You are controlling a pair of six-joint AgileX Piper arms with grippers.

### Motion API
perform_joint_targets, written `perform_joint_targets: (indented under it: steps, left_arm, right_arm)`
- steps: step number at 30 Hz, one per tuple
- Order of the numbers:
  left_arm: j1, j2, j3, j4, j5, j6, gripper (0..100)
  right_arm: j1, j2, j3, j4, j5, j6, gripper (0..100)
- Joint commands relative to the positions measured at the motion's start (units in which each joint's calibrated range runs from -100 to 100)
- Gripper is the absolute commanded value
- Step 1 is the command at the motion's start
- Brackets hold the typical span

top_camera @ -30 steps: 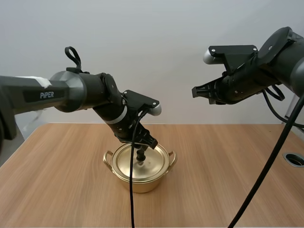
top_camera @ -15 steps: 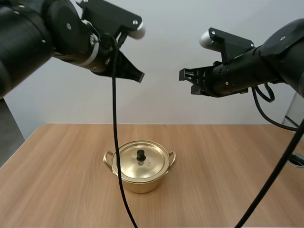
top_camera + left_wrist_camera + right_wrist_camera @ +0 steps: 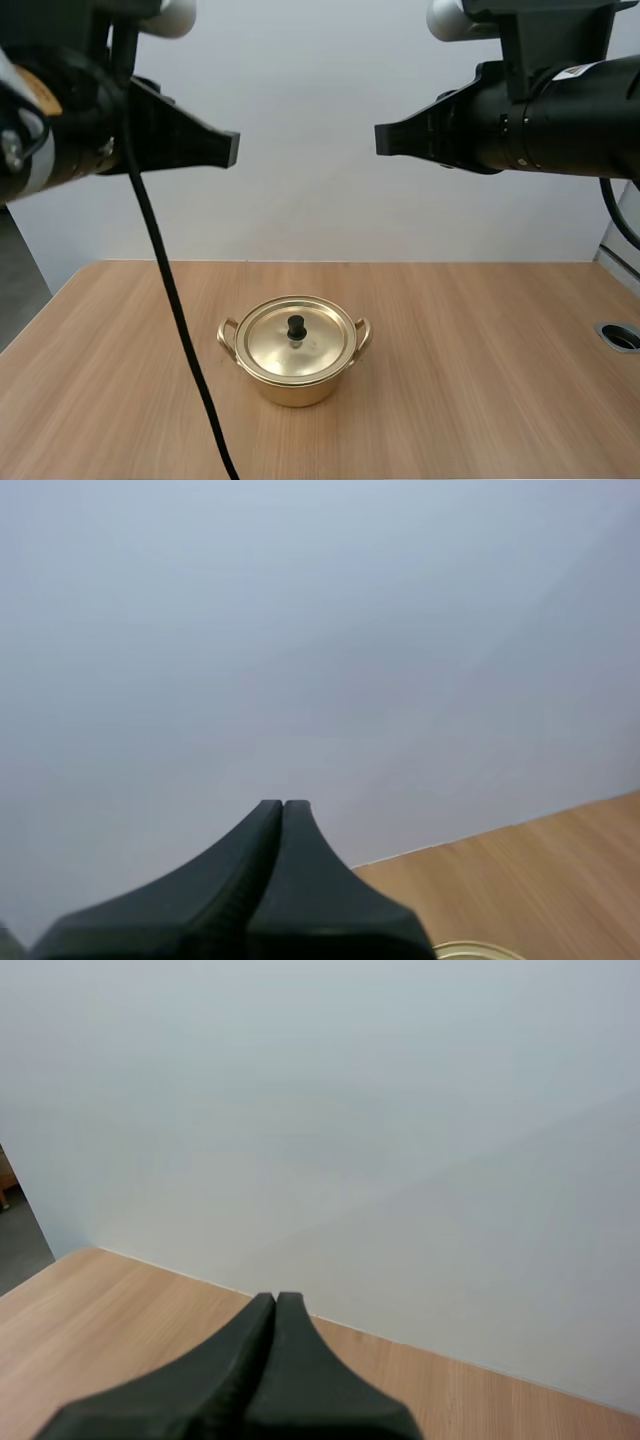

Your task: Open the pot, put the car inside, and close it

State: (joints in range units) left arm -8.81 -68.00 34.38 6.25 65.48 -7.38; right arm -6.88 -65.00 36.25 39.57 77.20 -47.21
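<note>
Both jaws hang clenched, empty, above the worktop [image 3: 480, 350]; the pot [image 3: 295, 385] wears its lid [image 3: 270, 345], so the task looks finished or unbegun.

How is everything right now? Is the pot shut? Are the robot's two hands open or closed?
Pot: upright on the table, closed.
Lid: sitting flat on the pot.
Left gripper: jaws shut, holding nothing, up above the table.
Right gripper: jaws shut, holding nothing, up above the table.
</note>
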Motion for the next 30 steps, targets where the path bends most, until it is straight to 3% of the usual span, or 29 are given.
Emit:
perform_joint_targets:
  steps: [1,12,14,20,23,26,30]
  left_arm:
    - [0.05,-9.29,11.58,24.61,0.17,-30.79,0]
    - [0.05,-23.47,33.78,24.83,-1.92,-31.06,0]
    - [0.05,-26.31,37.96,24.83,-1.92,-31.06,0]
    - [-0.02,-32.00,48.32,26.59,-22.59,-30.97,0]
    - [-0.09,-32.00,51.14,26.59,-23.57,-30.97,0]
    - [-0.09,-32.00,54.62,26.59,-24.46,-30.97,0]
    - [-0.09,-32.00,61.04,26.59,-24.46,-30.97,0]
  right_arm:
    - [0.00,-5.04,1.90,-2.44,-0.06,3.34,0]
    - [0.00,-11.32,15.11,-4.80,-3.80,1.20,0]
    - [0.00,-12.52,17.17,-5.05,-7.57,-0.54,0]
    - [0.00,-13.54,22.60,-7.78,-21.42,-2.37,0]
    - [0.00,-13.54,25.43,-6.61,-25.13,-2.37,0]
    - [0.00,-13.54,28.20,-7.29,-25.44,-6.43,0]
    - [1.01,-14.05,36.66,-6.96,-43.17,-7.36,0]
